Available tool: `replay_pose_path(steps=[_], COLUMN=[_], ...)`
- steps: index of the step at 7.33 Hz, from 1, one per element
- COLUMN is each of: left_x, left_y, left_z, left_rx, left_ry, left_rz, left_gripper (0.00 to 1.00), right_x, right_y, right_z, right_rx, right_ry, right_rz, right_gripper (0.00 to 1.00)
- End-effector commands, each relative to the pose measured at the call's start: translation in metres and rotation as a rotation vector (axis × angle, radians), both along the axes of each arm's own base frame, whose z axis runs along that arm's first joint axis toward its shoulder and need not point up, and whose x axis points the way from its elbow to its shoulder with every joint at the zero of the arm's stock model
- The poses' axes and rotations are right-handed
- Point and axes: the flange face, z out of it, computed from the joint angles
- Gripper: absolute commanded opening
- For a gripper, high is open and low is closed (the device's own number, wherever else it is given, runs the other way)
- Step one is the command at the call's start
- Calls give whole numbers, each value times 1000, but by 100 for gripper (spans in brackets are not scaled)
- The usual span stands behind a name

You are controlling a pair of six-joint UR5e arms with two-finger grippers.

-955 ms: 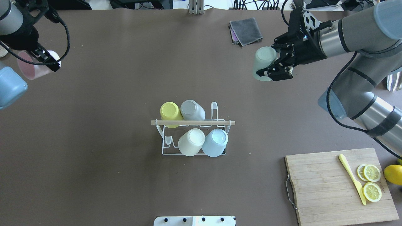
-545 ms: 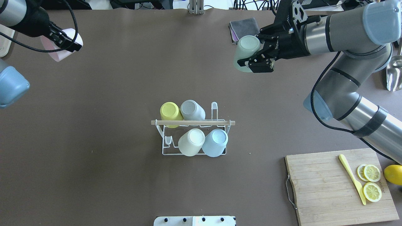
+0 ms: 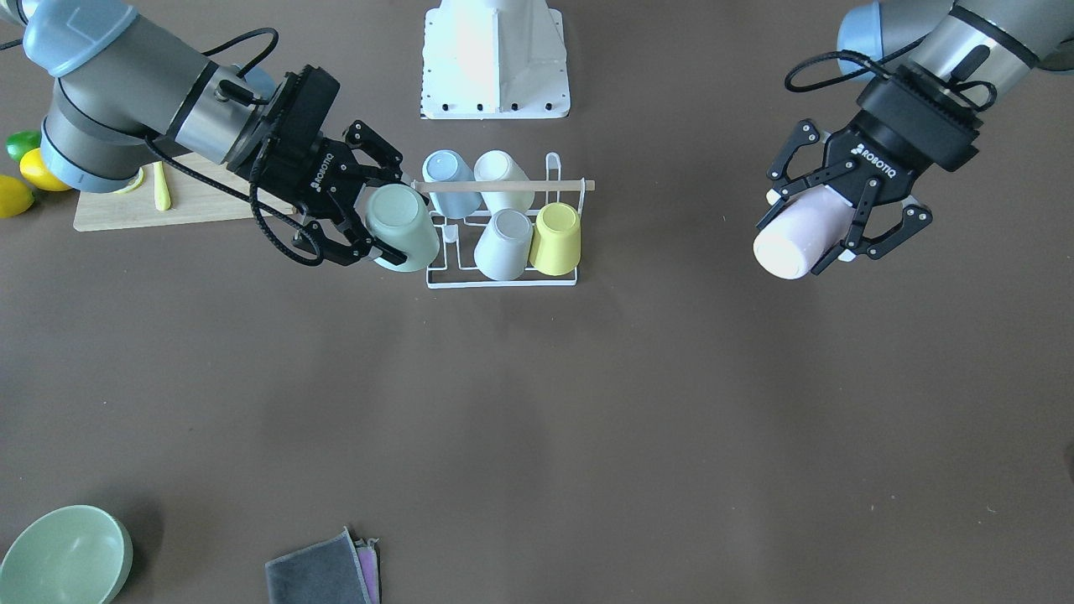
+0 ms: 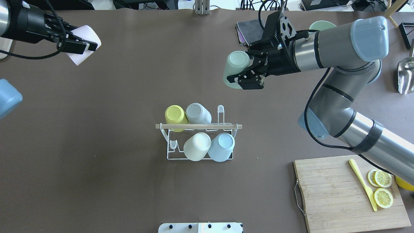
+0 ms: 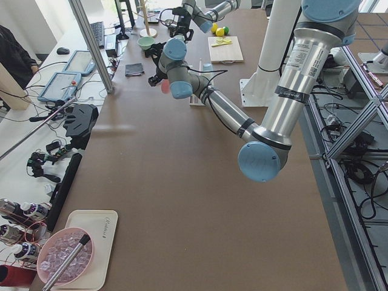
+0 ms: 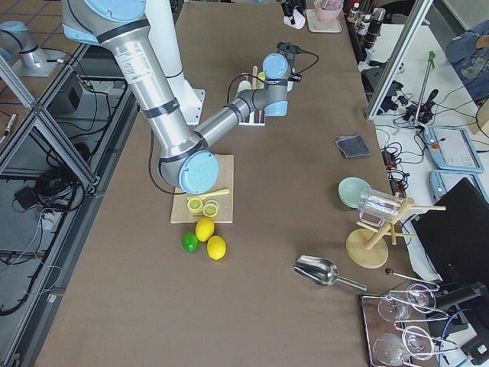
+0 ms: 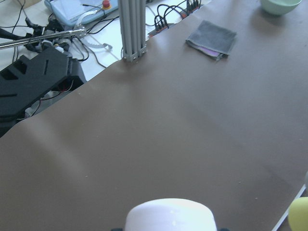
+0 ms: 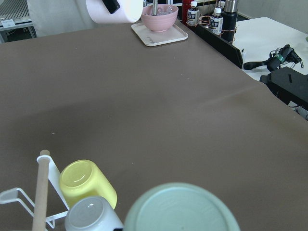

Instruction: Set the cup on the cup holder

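Frontally and from above, left gripper [image 3: 789, 248] visibly clamps pink cup [image 3: 799, 233].

The brown table [image 4: 97, 168] carries the white wire cup holder [image 4: 198, 126] near its middle. On the robot's right lies a wooden cutting board [image 4: 333, 191], with two lemons [image 6: 205, 228] and a lime [image 6: 189, 241] just beside it. Toward the far edge lie a folded grey cloth [image 4: 247, 30] and a green bowl [image 3: 65, 554], near each other.
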Motion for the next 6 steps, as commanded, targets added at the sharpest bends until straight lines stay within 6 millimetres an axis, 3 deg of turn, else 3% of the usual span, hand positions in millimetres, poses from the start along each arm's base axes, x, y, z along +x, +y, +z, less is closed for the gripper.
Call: replay_pose_path(steps=[1,3,5,6], left_x=[9,30,87,104], left_y=[44,60,99,112], left_z=[17,8,-5,-8], left_rx=[41,124,209,225], left_ry=[188,259,400,449], left_rz=[33,23,-40,-75], left_gripper=[0,0,0,0], right_x=[-19,-38,-48,-52], right_y=[14,29,37,38], right_z=[1,3,6,10], right_rx=[-4,-9,-12,-9], right_ry=[2,8,14,21], right_rz=[-31,-70,-90,-93], right_gripper=[0,0,0,0])
